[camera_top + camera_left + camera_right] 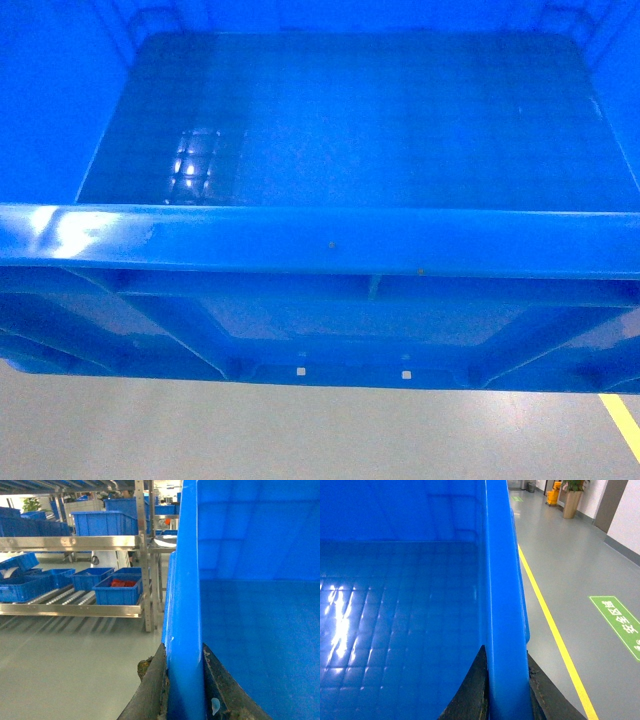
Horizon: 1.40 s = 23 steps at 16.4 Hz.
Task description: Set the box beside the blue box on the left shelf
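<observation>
Dark left gripper [184, 690] and right gripper [506, 690] jaws clamp opposite rims at each wrist view's bottom, carrying the large bright-blue rigid plastic crate [330, 240] above grey floor [300, 430]; empty, bulky, probably light, glossy and slip-prone.

Blue box [330, 240]: bright-blue plastic, held level above the grey floor.

In the head view it fills the upper three quarters of the frame: thick rolled near rim across the middle, ribbed outer wall beneath, faintly gridded flat floor above with glare at centre left. Interior empty. Both wrist views show a side wall upright at bottom centre, running up the frame, clamped between dark fingers.
</observation>
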### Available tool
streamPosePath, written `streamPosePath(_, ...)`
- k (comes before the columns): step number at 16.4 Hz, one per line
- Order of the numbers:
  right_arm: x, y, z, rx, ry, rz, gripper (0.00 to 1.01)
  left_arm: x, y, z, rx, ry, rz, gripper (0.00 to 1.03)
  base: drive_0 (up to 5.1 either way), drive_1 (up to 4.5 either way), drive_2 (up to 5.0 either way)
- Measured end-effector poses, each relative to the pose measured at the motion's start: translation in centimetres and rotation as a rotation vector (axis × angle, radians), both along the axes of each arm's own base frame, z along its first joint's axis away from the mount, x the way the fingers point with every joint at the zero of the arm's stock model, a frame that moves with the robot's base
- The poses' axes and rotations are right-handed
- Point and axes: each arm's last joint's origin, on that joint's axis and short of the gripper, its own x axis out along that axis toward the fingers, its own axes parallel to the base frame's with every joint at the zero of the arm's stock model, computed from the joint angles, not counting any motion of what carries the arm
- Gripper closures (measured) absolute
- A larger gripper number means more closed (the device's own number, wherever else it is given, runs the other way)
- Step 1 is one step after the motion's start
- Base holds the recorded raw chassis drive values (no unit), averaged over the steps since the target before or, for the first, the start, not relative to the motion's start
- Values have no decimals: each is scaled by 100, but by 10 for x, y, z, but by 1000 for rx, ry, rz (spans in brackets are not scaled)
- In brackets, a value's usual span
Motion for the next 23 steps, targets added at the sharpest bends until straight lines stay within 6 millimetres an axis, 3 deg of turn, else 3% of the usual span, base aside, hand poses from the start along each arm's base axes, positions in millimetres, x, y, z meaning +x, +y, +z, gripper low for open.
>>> streamPosePath(23, 0, 0, 0, 0, -1, 1, 92, 0, 0, 0, 0, 1, 0, 92, -2, 419, -422)
